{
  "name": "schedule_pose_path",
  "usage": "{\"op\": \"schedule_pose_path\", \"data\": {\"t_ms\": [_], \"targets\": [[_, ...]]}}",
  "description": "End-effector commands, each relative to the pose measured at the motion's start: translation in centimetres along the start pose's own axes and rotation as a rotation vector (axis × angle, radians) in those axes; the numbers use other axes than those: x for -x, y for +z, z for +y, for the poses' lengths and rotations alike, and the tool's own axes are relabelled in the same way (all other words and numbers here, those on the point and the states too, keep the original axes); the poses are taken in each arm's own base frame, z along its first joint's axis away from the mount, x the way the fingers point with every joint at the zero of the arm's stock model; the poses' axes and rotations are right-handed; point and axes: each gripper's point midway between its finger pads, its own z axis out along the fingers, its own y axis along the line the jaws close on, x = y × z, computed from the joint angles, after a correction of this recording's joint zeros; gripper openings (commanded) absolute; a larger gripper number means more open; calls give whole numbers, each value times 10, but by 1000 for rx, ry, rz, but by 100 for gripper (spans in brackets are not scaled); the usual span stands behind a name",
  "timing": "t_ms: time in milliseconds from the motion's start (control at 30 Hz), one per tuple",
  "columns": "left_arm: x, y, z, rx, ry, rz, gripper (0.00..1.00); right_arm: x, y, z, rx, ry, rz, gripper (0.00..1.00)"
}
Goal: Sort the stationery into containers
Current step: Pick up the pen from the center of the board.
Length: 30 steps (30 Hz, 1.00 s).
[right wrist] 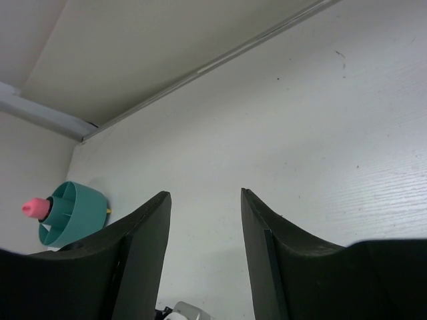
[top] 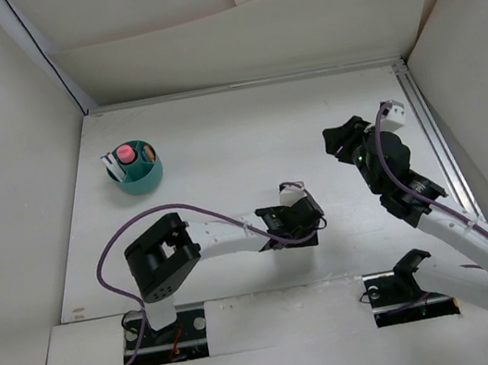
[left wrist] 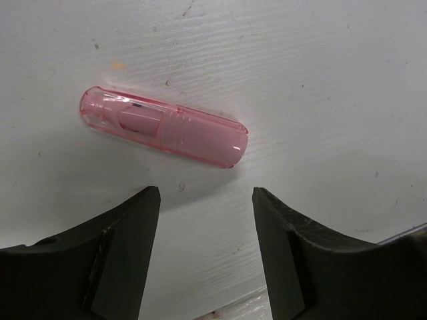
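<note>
A short, clear pink piece of stationery (left wrist: 163,127) lies flat on the white table. My left gripper (left wrist: 205,193) is open just short of it, touching nothing, with bare table between its fingers. From above, the left gripper (top: 299,222) points down at mid-table and hides that piece. The round teal container (top: 138,174) stands at the far left with a pink piece (top: 126,153), an orange piece (top: 150,149) and white pens (top: 115,165) upright in its compartments. My right gripper (top: 342,140) hovers open and empty right of centre. Its wrist view, with the right gripper (right wrist: 205,195), shows the container (right wrist: 73,213) far off.
White board walls close in the table on the left, back and right. A metal rail (top: 433,137) runs along the right edge and another along the back (right wrist: 220,63). The left arm's purple cable (top: 183,209) loops above the table near its base.
</note>
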Motion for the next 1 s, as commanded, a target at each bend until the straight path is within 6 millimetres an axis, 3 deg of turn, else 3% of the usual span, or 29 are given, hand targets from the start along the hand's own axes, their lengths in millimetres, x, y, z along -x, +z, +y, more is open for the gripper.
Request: {"op": "schedule_pose_path", "data": {"t_ms": [0, 200, 500, 967], "targets": [[22, -3, -11, -1, -10, -76, 55, 19, -2, 14, 39, 30, -39, 52], [32, 0, -8, 38, 10, -117, 54, 19, -2, 14, 39, 30, -39, 52], [44, 13, 18, 99, 8, -145, 52, 23, -2, 17, 44, 34, -46, 52], [80, 22, -2, 78, 25, -206, 51, 19, -1, 17, 46, 21, -34, 52]]}}
